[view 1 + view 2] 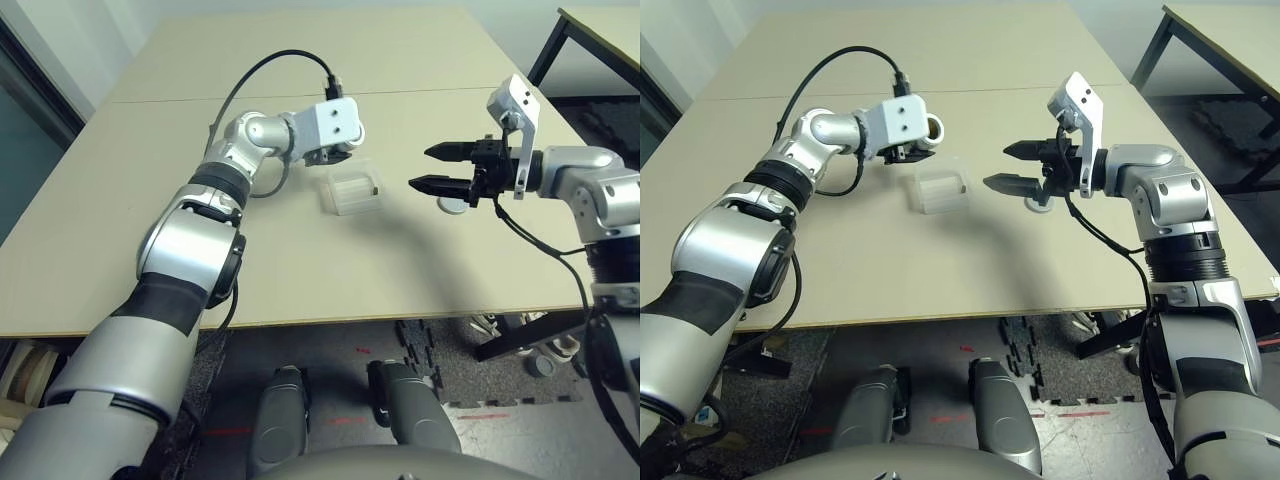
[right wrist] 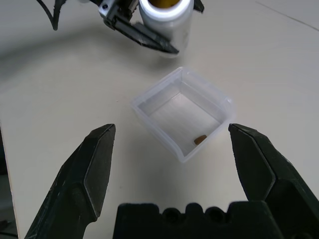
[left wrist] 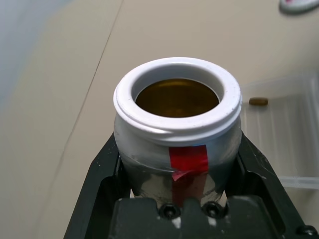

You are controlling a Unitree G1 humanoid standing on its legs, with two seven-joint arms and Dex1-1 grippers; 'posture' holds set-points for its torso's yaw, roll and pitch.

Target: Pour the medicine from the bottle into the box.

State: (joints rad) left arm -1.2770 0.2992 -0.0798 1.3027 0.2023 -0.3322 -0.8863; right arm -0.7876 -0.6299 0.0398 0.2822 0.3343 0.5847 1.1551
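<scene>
The box (image 2: 182,113) sits out in the middle of the table (image 1: 250,270), and that is the landmark here. Inside it, one small brown pill, the medicine (image 2: 200,140), lies against a side wall near a corner. Just beside the box, on the robot's left and above the tabletop, the left gripper (image 3: 177,164) has its black fingers clamped on the bottle (image 3: 177,129), one on each flank of the silvery body, a strip of red tape between them. The bottle's white mouth is uncapped and faces the wrist camera, amber-brown inside; whether anything is left in there cannot be told. Over on the other side of the box, the right gripper (image 2: 172,149) hangs above the table with its two fingers spread wide and nothing between them, tips pointing toward the box. Below that gripper a pale round cap (image 1: 455,206) rests on the table, near the box.
</scene>
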